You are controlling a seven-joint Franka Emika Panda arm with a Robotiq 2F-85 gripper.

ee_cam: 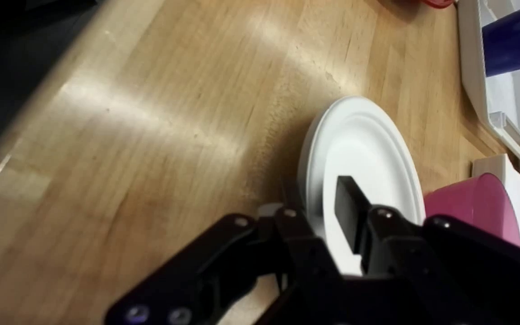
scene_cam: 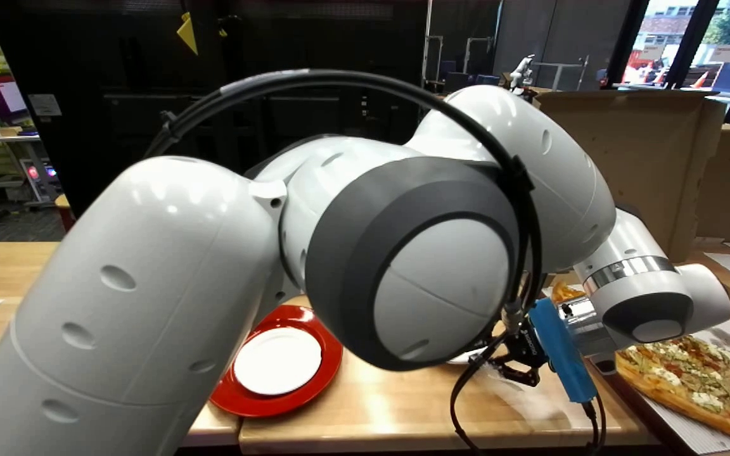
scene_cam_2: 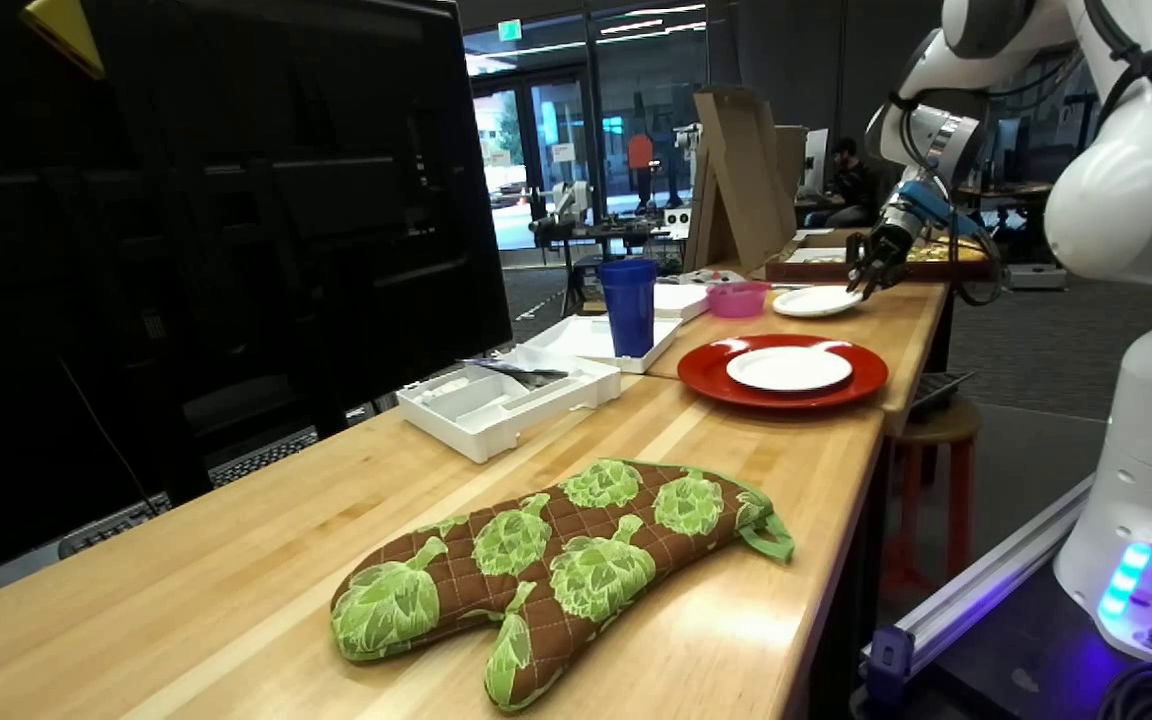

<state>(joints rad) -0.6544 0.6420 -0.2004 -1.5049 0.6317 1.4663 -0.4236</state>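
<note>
Across the wooden table [scene_cam_2: 236,570] are one pink bowl [scene_cam_2: 736,300], one red plate [scene_cam_2: 701,373] and two white plates [ee_cam: 377,149]; parted jaws straddle one white plate's rim.

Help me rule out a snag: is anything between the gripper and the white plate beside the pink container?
Nothing visible is. In the wrist view the gripper straddles the rim of the white plate, fingers on either side. The pink container stands right of the plate there, outside them.

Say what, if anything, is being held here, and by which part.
The white plate has its rim between the fingers; they only straddle it and do not grip it yet.
</note>
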